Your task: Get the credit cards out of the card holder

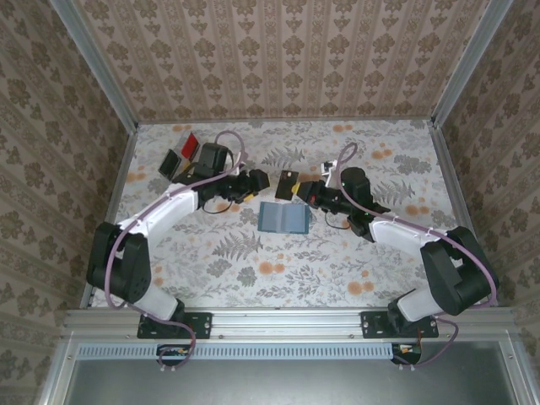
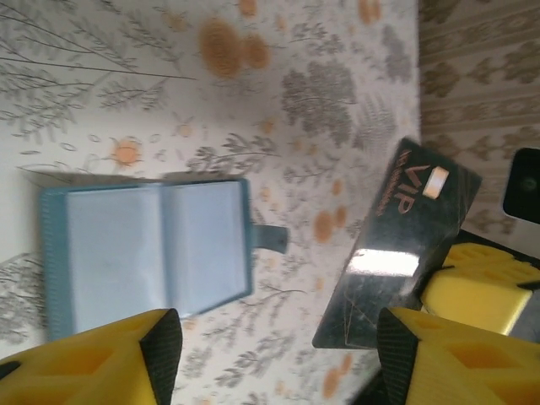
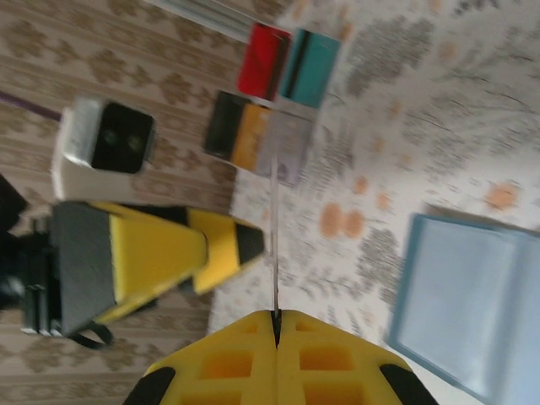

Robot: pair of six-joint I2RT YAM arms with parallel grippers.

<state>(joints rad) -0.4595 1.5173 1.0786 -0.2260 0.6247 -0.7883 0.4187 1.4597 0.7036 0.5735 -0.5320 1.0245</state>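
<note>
The teal-blue card holder (image 1: 283, 217) lies open and flat on the table, its grey-blue inside up (image 2: 148, 253) (image 3: 472, 295). My right gripper (image 1: 301, 190) (image 3: 277, 316) is shut on a black card (image 1: 288, 183) (image 2: 396, 245) and holds it above the table, just beyond the holder. In the right wrist view this card is edge-on. My left gripper (image 1: 256, 184) (image 2: 278, 354) is open, its fingers (image 3: 169, 253) close beside the black card, with nothing held between them. Red (image 3: 263, 61), teal (image 3: 310, 67), black (image 3: 224, 125), yellow-orange (image 3: 251, 135) and pale grey (image 3: 287, 148) cards lie at the table's far left.
The laid-out cards (image 1: 181, 153) sit near the left wall and the back left corner. A flowered cloth (image 1: 337, 270) covers the table, bare in front of the holder. Aluminium rails (image 1: 447, 169) and patterned walls close in the sides and back.
</note>
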